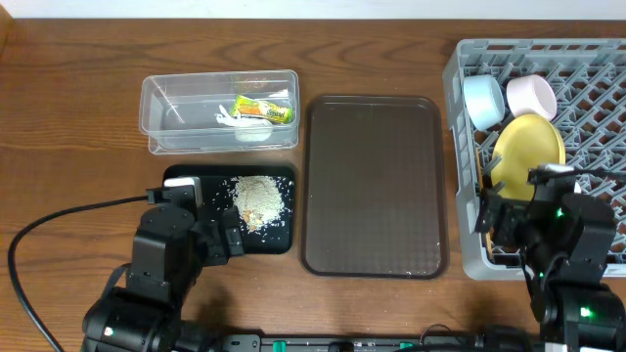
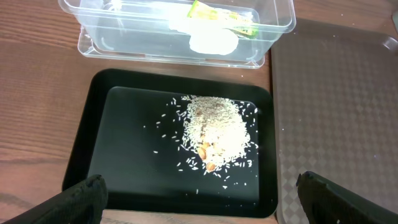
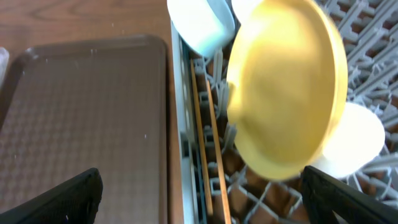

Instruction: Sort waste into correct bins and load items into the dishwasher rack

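The clear tub (image 1: 166, 122) holds the snack wrapper (image 1: 264, 110) and white scraps (image 1: 230, 119); the left wrist view shows the tub (image 2: 93, 37) and wrapper (image 2: 224, 15) too. The black tray (image 1: 186, 181) holds the rice heap (image 1: 259, 198). My left gripper (image 2: 202, 199) is open and empty over the tray's near edge. The grey rack (image 1: 587, 59) holds the blue bowl (image 1: 482, 101), pale pink cup (image 1: 531, 96) and yellow plate (image 1: 529, 152), which stands on edge. Chopsticks (image 3: 208, 143) lie in the rack's left side, and a white bowl (image 3: 357, 140) shows behind the plate. My right gripper (image 3: 202, 196) is open and empty over the rack's near left edge.
A large dark brown serving tray (image 1: 374, 186) lies between the black tray and the rack, with nothing on it. A black cable (image 1: 59, 220) runs across the wooden table at the left.
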{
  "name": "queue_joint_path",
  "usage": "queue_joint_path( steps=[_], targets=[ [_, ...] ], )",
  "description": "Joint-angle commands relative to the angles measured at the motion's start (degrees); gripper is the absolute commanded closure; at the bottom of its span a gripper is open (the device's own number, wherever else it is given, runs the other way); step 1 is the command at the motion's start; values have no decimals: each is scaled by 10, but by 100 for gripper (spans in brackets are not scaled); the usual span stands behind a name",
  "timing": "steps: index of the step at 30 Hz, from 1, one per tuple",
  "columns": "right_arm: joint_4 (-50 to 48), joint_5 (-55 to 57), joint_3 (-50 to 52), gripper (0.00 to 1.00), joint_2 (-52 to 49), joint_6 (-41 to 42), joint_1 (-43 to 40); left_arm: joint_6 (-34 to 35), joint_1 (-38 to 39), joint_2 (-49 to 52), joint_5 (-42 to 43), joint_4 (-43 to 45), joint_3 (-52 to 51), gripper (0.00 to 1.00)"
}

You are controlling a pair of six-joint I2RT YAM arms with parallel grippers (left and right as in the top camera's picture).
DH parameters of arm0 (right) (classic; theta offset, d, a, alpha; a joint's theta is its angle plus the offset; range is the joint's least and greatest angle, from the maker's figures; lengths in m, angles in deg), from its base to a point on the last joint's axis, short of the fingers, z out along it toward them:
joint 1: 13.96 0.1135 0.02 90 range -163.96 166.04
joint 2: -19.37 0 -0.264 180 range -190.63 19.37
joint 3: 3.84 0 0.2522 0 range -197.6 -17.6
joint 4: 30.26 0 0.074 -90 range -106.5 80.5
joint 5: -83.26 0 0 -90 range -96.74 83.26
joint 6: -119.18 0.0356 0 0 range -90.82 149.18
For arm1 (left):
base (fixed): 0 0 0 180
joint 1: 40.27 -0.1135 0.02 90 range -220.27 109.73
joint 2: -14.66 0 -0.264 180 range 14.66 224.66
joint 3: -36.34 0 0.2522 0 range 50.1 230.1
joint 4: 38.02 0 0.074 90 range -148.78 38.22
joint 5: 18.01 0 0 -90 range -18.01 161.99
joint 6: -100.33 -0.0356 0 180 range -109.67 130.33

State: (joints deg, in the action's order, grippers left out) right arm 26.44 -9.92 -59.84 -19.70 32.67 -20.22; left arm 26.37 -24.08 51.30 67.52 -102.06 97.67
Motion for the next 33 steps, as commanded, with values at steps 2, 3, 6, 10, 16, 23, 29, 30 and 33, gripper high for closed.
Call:
queue_joint_path(
  steps=[2, 3, 6, 10, 16, 23, 29, 30, 33],
  targets=[
    [24, -1, 7, 1, 5, 7, -3, -8, 2, 1, 0, 2, -2, 0],
    [31, -1, 7, 1, 4, 7, -3, -8, 2, 1, 0, 2, -2, 0],
    [51, -1, 7, 1, 4, 7, -3, -8, 2, 1, 0, 2, -2, 0],
    [73, -1, 7, 1, 4, 7, -3, -8, 2, 1, 0, 2, -2, 0],
    [84, -1, 7, 1, 9, 7, 31, -8, 2, 1, 0, 2, -2, 0],
    [39, 3, 8, 1, 23, -19, 41, -8, 2, 1, 0, 2, -2, 0],
    [-97, 3, 58, 1, 99, -25, 41, -8, 2, 1, 0, 2, -2, 1],
    [-120, 3, 75, 1, 117, -25, 41, -8, 2, 1, 0, 2, -2, 1],
    [-210, 3, 144, 1, 179, -25, 41, -8, 2, 1, 0, 2, -2, 1]
  ],
)
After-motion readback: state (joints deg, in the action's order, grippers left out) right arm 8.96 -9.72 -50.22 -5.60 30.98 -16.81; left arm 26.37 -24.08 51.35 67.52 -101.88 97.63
